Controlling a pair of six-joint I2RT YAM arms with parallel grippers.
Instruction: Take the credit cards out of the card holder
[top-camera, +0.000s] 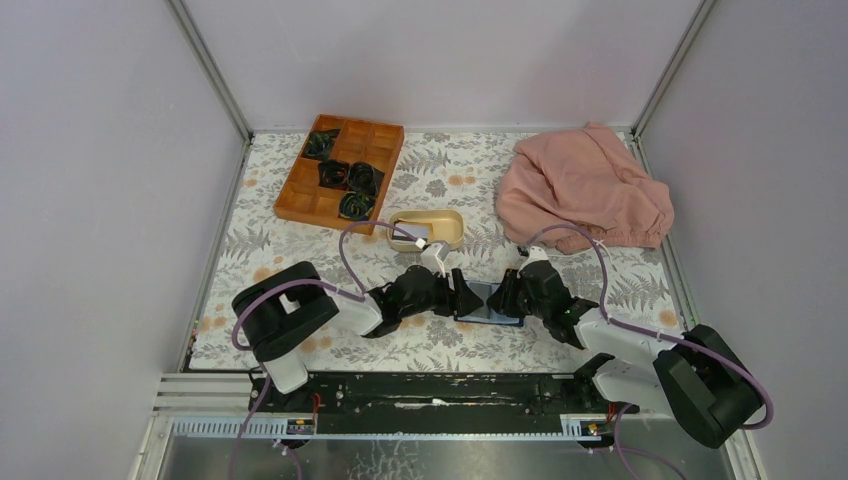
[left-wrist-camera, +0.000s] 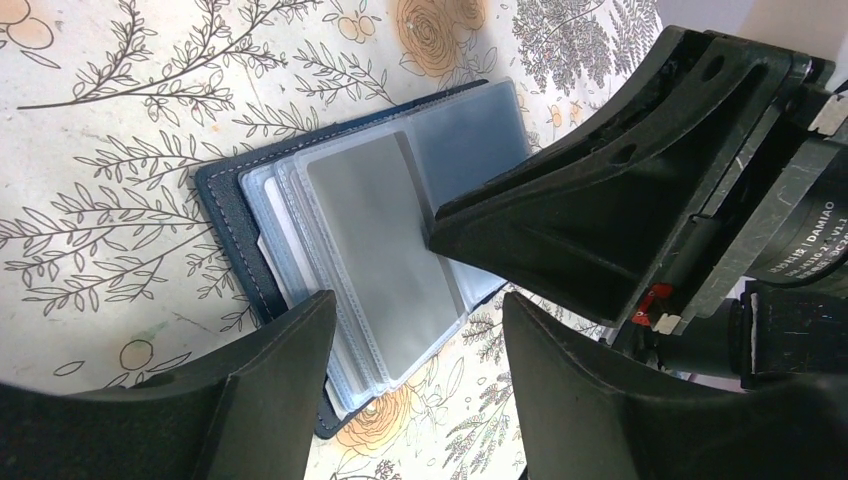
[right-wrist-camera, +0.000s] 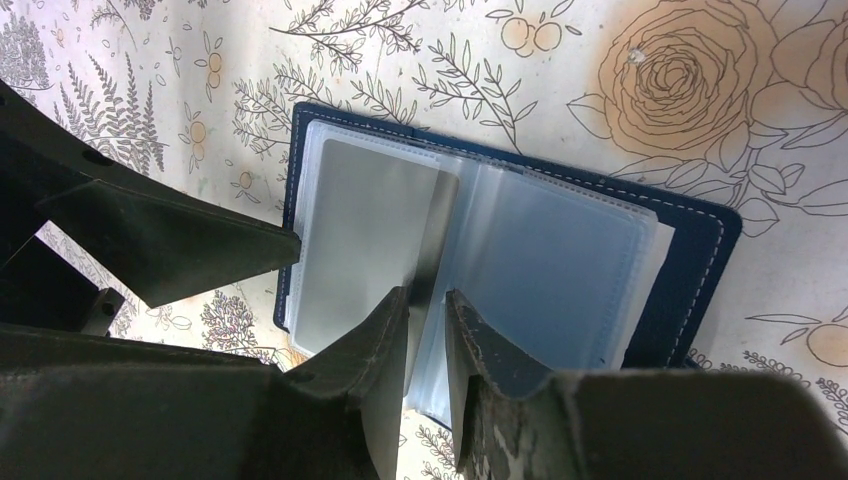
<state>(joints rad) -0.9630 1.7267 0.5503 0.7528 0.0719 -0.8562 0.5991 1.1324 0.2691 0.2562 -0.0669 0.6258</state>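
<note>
The table (top-camera: 620, 285) carries a floral-print cover. A crumpled pink garment (top-camera: 585, 190) lies at the far right. A wooden compartment tray (top-camera: 308, 182) sits at the far left with dark coiled items in several cells. A beige oval dish (top-camera: 447, 216) stands near the centre, just behind the left arm's wrist.

The left gripper (left-wrist-camera: 415, 305) has its jaws set wide. They straddle the near end of the card holder (left-wrist-camera: 225, 215), and one finger covers its corner. The right gripper (right-wrist-camera: 425, 305) has its jaws set narrow, with the clear sleeve leaves (right-wrist-camera: 560, 270) in the gap. Whether they are pinched cannot be told.

The card holder lies open and flat at table centre between the two grippers. A grey card (right-wrist-camera: 360, 240) sits inside the top sleeve.
</note>
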